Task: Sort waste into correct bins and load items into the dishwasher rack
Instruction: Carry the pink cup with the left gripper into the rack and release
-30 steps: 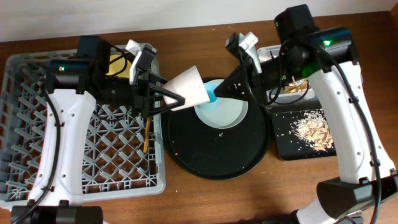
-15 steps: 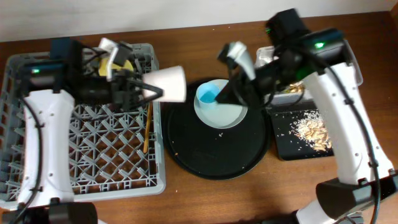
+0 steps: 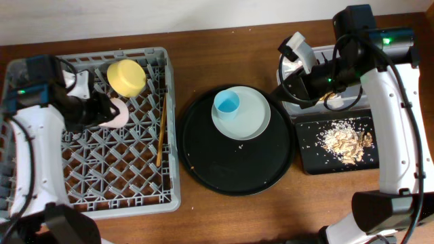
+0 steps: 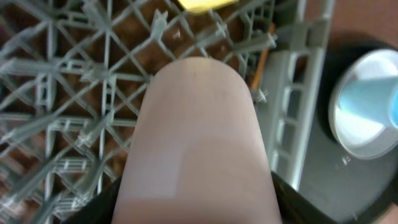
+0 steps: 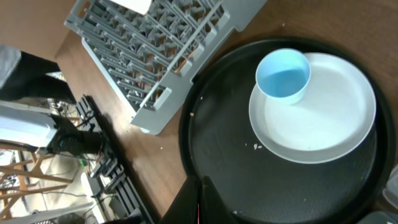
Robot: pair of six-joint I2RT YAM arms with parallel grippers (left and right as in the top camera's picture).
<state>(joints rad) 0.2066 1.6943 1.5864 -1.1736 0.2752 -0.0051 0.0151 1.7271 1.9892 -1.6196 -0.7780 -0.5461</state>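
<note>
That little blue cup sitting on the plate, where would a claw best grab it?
By its rim, coming straight down from above. The light blue cup stands upright, mouth open, on the pale grey plate, so one finger could probably slip inside and one outside the wall.

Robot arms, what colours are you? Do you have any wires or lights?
The left arm and right arm are both smooth white tubes joined by chunky black blocks. Thin black cables loop along each one, and a small green light glows on each. The right gripper is black and pointed, with a white piece behind it.
</note>
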